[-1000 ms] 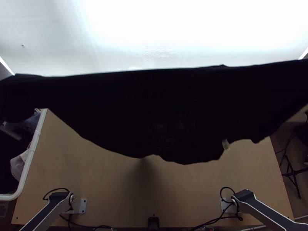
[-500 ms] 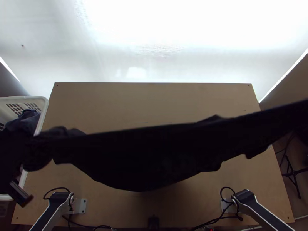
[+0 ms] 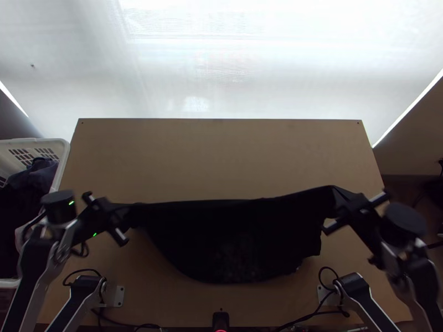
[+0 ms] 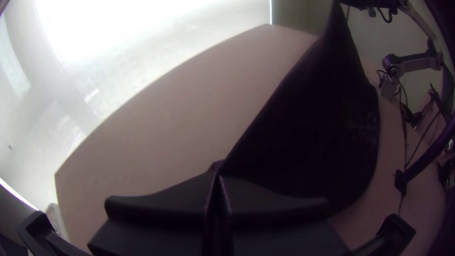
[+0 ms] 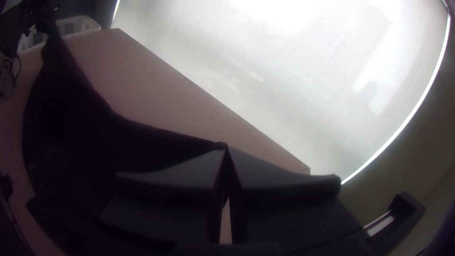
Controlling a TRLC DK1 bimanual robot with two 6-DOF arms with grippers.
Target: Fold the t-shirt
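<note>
One table (image 3: 221, 160) beneath shirt (image 3: 232, 232); white backdrop (image 3: 221, 83).

Table, light wooden (image 3: 221, 155), one, small dark hole near each far corner. Backdrop, broad, white (image 3: 166, 83), beyond it, glaring at my eyes. Light strips (image 3: 407, 109), thin, slanting, one per side. Panel, brownish, plain (image 3: 418, 138), dim. Floor, dark (image 3: 404, 188).
</note>
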